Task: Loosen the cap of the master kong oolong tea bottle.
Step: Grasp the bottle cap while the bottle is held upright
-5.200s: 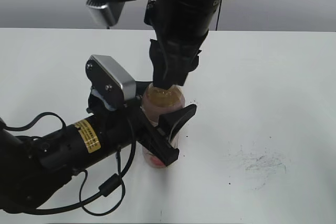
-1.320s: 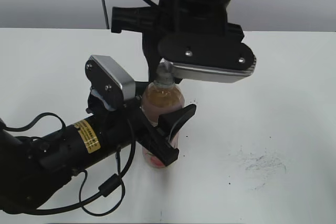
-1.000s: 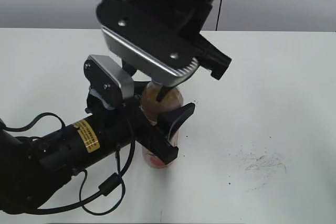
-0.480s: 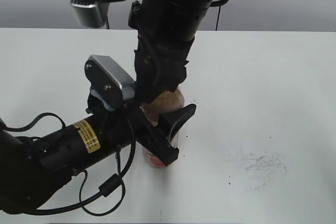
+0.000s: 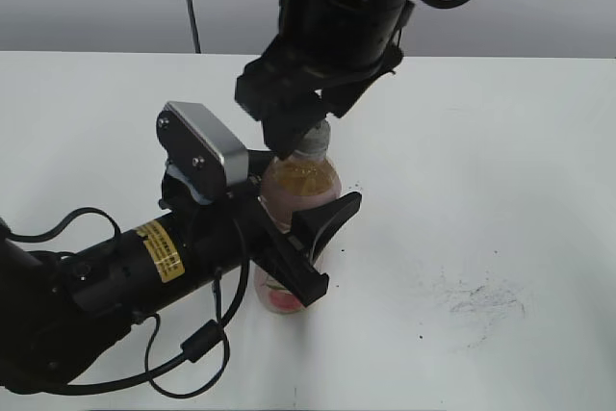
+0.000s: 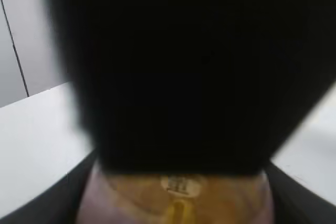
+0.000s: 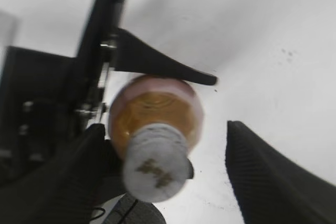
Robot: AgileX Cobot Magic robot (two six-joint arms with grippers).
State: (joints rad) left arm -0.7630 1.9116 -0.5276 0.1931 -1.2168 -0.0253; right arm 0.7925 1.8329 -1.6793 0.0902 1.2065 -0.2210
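Observation:
The master kong oolong tea bottle stands upright on the white table, amber tea showing through its shoulder. My left gripper is shut on the bottle's body, one black finger on its far side. The pale grey cap with a dark mark sits on the neck. My right gripper hangs over it, open: the left finger is close beside the cap and the right finger stands well apart. In the left wrist view the right arm blocks nearly everything; only the bottle and parts of the table and wall show.
Dark speckles mark the table to the right of the bottle. A black cable loop trails under the left arm near the front edge. The right arm's bulk towers above the bottle.
The right wrist has turned above the bottle, and its jaws have spread off the cap, which now shows in the exterior view. The left arm and bottle stay put.

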